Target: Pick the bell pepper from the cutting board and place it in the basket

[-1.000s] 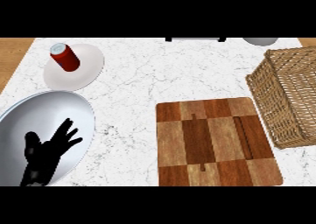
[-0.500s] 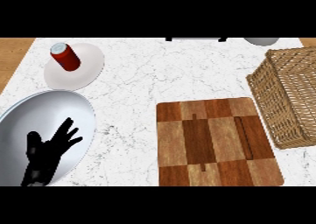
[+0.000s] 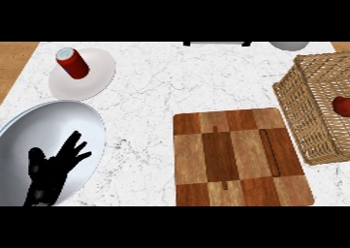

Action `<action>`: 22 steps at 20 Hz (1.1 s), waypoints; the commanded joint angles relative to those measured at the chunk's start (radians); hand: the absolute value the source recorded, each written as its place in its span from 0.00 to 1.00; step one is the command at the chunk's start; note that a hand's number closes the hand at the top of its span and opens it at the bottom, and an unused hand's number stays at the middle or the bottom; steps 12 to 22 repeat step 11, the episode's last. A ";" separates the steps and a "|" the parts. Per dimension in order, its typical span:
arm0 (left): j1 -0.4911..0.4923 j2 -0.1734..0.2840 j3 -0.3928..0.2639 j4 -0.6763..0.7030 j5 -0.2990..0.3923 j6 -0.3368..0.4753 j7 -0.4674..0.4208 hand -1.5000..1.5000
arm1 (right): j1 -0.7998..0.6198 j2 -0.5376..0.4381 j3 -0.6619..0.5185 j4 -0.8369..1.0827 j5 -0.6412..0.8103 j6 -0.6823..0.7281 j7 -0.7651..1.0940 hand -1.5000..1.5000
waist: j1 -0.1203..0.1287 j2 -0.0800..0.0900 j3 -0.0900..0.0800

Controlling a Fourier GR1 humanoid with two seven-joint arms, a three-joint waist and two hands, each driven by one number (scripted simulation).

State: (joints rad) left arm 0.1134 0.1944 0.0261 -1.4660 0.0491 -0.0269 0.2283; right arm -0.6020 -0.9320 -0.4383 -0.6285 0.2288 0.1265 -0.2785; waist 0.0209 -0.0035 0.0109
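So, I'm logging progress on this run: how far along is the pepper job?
It looks done: the red bell pepper lies inside the wicker basket, and the cutting board is bare. Nothing is in hand; the left hand rests open over the silver bowl. The right hand is out of view.

We see a kitchen: a marble counter [image 3: 177,87] with a wooden cutting board [image 3: 238,157] at four o'clock, a plate [image 3: 91,80] at ten o'clock.

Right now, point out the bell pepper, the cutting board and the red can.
bell pepper [image 3: 342,106], head view, on its red body inside the basket.
cutting board [image 3: 238,157], head view, on the middle of its bare wooden top.
red can [image 3: 73,63], head view, on its red side, standing on the white plate.
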 commanded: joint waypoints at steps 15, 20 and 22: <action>0.022 -0.031 -0.017 0.023 -0.026 0.019 0.062 0.50 | 0.017 -0.255 -0.180 0.314 -0.103 0.129 -0.076 0.00 | -0.011 0.011 -0.008; 0.022 -0.031 -0.017 0.023 -0.026 0.019 0.062 0.50 | 0.017 -0.255 -0.180 0.314 -0.103 0.129 -0.076 0.00 | -0.011 0.011 -0.008; 0.022 -0.031 -0.017 0.023 -0.026 0.019 0.062 0.50 | 0.017 -0.255 -0.180 0.314 -0.103 0.129 -0.076 0.00 | -0.011 0.011 -0.008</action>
